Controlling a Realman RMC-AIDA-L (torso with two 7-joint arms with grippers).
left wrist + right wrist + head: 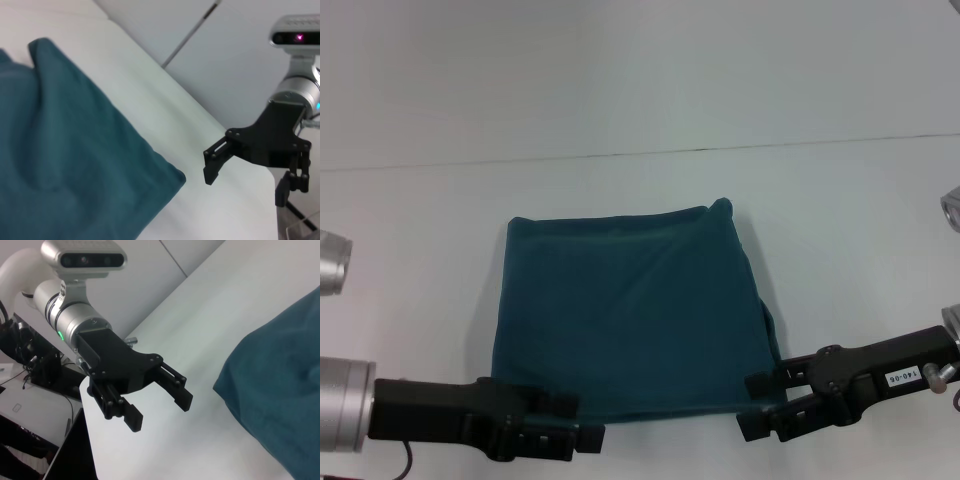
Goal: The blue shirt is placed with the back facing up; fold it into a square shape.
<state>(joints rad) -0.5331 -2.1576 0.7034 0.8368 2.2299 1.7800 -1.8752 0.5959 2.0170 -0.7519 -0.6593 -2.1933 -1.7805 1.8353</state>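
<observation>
The blue shirt [630,320] lies folded into a near-square teal block in the middle of the white table [640,200], plain side up, with no lettering showing. My left gripper [578,422] hovers open just off the shirt's near left corner. My right gripper [757,404] hovers open just off its near right corner. The left wrist view shows the shirt [65,160] with the right gripper [207,165] open and a short gap from the corner. In the right wrist view the left gripper [159,412] is open, empty and apart from the shirt [280,385].
The table's far edge [640,155] runs across behind the shirt. Its near corner edge [87,415] drops off beside the left arm, with a dark stand and cables [35,370] below. Bare tabletop surrounds the shirt on all sides.
</observation>
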